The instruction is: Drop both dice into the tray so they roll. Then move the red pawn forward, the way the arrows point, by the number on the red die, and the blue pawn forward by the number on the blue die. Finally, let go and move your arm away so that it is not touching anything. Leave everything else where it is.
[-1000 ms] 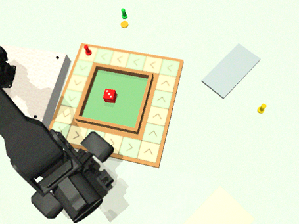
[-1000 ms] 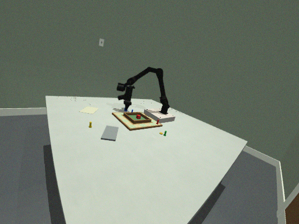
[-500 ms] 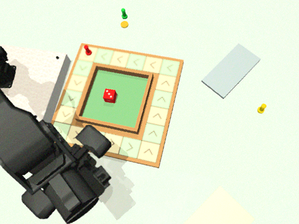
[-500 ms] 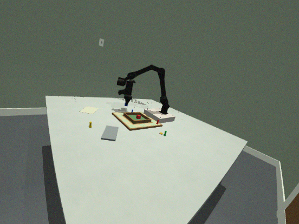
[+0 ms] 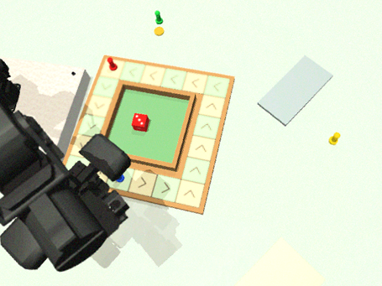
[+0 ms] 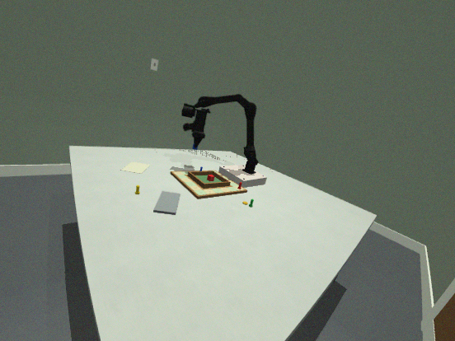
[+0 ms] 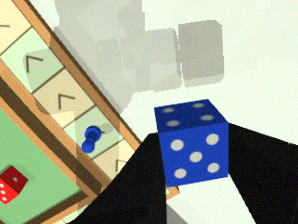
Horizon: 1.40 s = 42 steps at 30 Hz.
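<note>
- The gripper (image 7: 194, 156) is clenching the blue die (image 7: 193, 143), holding it above the bench (image 5: 307, 203) at the board's (image 5: 213, 116) lower-left edge.
- The red die (image 5: 140, 122) is lying in the green tray (image 5: 168, 141) at frame centre.
- The blue pawn (image 7: 91, 139) is standing on the track just beside the arm; the red pawn (image 5: 111, 63) is occupying the upper-left corner square.
- A grey card (image 5: 295, 90), yellow pawn (image 5: 334, 138) and green pawn (image 5: 158, 17) are sitting well apart, off the board.

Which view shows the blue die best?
The wrist view: the blue die fills the centre, pinched between the gripper fingers, five dots facing the camera. The exterior view shows only a blue speck at the fingertips; in the top view the arm hides it.
</note>
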### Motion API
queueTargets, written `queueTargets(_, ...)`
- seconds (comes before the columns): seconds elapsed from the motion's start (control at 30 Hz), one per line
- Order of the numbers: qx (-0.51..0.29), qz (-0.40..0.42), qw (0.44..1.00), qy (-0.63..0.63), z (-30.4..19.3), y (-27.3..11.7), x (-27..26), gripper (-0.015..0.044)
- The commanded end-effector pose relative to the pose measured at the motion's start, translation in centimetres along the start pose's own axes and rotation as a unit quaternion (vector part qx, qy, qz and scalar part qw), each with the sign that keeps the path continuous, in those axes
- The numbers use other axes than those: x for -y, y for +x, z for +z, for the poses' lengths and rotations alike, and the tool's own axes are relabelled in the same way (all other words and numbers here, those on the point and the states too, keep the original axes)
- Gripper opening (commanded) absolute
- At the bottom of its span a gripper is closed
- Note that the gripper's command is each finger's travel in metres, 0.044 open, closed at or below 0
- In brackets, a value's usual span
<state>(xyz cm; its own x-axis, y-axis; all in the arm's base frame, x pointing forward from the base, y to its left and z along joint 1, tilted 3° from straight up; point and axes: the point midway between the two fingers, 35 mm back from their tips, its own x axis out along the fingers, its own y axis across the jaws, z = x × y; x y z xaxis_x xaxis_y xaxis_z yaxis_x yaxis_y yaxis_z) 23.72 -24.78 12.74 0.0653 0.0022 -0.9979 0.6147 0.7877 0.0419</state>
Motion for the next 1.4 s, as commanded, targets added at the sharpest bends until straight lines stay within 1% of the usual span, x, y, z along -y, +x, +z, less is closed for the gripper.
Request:
queueTargets(0.0,-0.001,0.002,1.000,-0.022,0.0,0.2,-1.8,0.0000)
queueTargets(0.63,0.000,0.009,0.991,-0.134,-1.0,1.9,-12.7,0.0000)
queueTargets(1.23,-0.004,0.014,0.972,-0.233,-5.3,3.5,-22.2,0.0000)
queueTargets(1.37,-0.004,0.015,0.969,-0.247,-6.1,3.7,-23.4,0.0000)
